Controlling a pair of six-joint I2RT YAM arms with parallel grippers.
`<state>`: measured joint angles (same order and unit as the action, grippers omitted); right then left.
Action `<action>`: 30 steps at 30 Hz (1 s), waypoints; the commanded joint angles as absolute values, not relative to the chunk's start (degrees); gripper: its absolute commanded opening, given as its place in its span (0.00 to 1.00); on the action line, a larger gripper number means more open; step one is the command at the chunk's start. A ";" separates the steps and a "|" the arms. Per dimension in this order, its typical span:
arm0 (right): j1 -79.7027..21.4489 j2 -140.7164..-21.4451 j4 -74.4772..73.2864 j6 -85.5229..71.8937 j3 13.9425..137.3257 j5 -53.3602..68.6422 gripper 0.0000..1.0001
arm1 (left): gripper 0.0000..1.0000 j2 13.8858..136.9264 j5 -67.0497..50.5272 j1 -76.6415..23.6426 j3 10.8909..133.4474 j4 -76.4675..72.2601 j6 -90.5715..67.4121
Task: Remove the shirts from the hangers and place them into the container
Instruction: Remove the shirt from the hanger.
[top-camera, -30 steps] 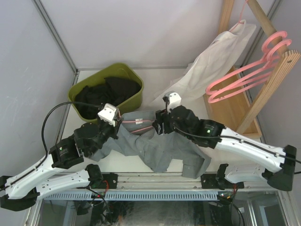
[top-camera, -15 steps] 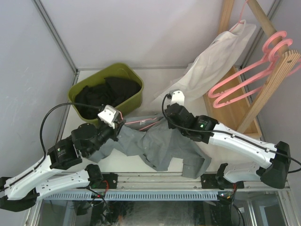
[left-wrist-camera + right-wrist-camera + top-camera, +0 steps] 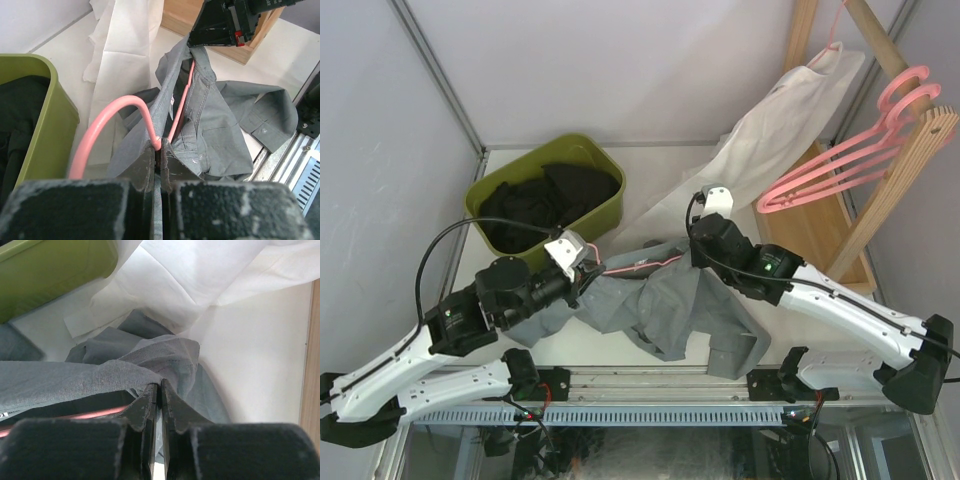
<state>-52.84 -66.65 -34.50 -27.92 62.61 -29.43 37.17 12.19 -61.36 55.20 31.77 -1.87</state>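
Seen from above, one grey shirt (image 3: 670, 310) lies crumpled on the white table (image 3: 660, 170) and one white shirt (image 3: 775, 125) hangs on the wooden rack (image 3: 910, 170). The black shirts (image 3: 540, 205) (number unclear) fill the single green container (image 3: 605, 215) at far left, and what look like two empty hangers (image 3: 840, 170) hang on the right. In the left wrist view, the left gripper (image 3: 157, 152) is clamped on the hook of a pink hanger (image 3: 107, 120) still inside the grey shirt. In the right wrist view, the right gripper (image 3: 160, 387) pinches a fold of the grey shirt, jaws together. Pale grey walls surround the table.

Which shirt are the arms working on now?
The grey shirt, with a pink hanger inside; the white shirt hangs from the rack, the black ones lie in the green tub.
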 commanded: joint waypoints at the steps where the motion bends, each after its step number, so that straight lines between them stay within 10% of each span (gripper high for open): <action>1: -51.78 -64.80 -33.06 -24.53 62.24 -31.19 0.02 | 0.00 35.60 9.71 -61.39 59.95 28.10 -1.31; 20: -50.93 -65.57 -36.06 -27.02 58.80 -24.97 0.02 | 0.00 27.82 31.54 -61.41 53.83 20.91 -7.26; 30: -50.67 -63.09 -31.30 -29.66 55.99 -19.42 0.07 | 0.00 26.71 21.37 -61.41 51.39 15.51 -6.29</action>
<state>-51.99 -65.54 -30.26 -28.40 57.34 -17.17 28.08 21.61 -61.65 50.63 24.43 -5.98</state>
